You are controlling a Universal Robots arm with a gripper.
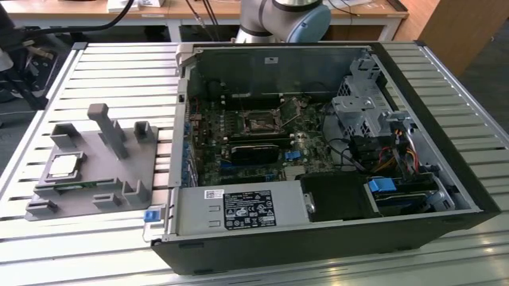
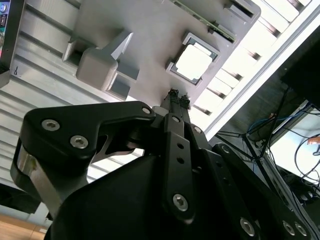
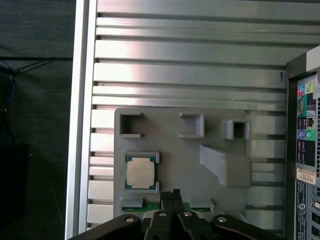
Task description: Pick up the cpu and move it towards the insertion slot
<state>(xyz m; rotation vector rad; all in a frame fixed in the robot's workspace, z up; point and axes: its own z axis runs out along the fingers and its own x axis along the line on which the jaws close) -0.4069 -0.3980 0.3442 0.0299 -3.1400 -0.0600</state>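
Gripper hung over the grey fixture, aimed down at it. The first wrist view looked squarely onto the slatted table, so the wrist stood near vertical. Fingers were pressed together tip to tip, grasping nothing, in both wrist views. Their tips lined up with the fixture's edge where the green memory strip lay in its groove, just beside the cpu but apart from it. The cpu sat flat in its square pocket on the fixture, silvery top up, untouched. In the exterior view the fixture lay on the table at the exterior view's left, beside the open computer case, with the cpu in the pocket toward the fixture's left side. The insertion slot, a square socket with a metal frame and dark centre, was on the motherboard inside the case, well apart from the cpu. The arm's base joints rose behind the case at the table's far edge. A tall post stood on the fixture near the cpu.
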